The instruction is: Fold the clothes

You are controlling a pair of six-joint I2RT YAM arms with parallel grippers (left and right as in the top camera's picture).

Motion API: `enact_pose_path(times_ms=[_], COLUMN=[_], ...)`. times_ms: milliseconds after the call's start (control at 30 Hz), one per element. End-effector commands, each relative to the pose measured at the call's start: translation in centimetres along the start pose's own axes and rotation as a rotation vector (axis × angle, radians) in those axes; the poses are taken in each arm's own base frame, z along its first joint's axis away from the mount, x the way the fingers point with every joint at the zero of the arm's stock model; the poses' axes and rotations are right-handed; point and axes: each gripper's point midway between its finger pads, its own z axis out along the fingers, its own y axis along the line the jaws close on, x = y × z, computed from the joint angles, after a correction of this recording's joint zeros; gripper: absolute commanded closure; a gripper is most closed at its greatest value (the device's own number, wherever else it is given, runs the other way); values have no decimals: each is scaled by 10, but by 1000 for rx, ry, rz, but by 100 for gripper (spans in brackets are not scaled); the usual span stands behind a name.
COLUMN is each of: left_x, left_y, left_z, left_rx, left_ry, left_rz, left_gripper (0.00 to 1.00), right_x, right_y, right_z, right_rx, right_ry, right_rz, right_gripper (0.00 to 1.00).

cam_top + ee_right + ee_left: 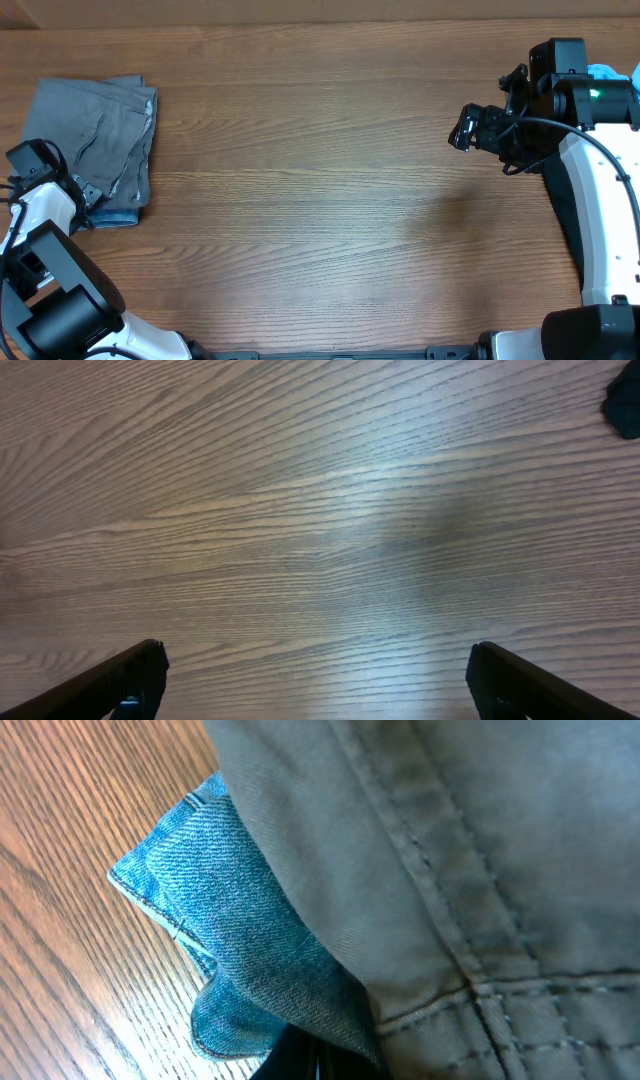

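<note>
The clothes, grey shorts (95, 130), lie folded at the table's far left edge, on top of a blue denim garment (115, 215). My left gripper (88, 193) sits at the pile's near left corner. In the left wrist view the grey shorts (450, 850) fill the right part of the frame and the denim (220, 910) curls over my left gripper (315, 1060). Its dark fingers are shut together, and no cloth shows between them. My right gripper (462, 130) hovers at the far right above bare wood. In the right wrist view the right gripper (320, 680) is wide open and holds nothing.
A black garment (625, 405) shows at the top right corner of the right wrist view. Something teal (605, 72) peeks out behind the right arm. Bare wooden table (320, 200) stretches between the two arms.
</note>
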Motion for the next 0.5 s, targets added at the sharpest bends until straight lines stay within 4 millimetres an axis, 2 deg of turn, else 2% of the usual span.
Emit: enact_pose_path(times_ms=[0,267,467], left_x=[-5,-16,-2], left_y=[0,-8,-8], left_z=[4,4,3], left_rx=[-1,37,43], left_ry=[-24,-67,-8], left_rz=[22,40,53], left_gripper=[96,96,96], right_x=[-2,-2,-2], right_y=[-2,-2,-2], right_z=[0,0,0], right_rx=[6,6,6], right_ry=[-7,-7,-7], right_rz=[-4,-4,-4], right_gripper=[0,0,0])
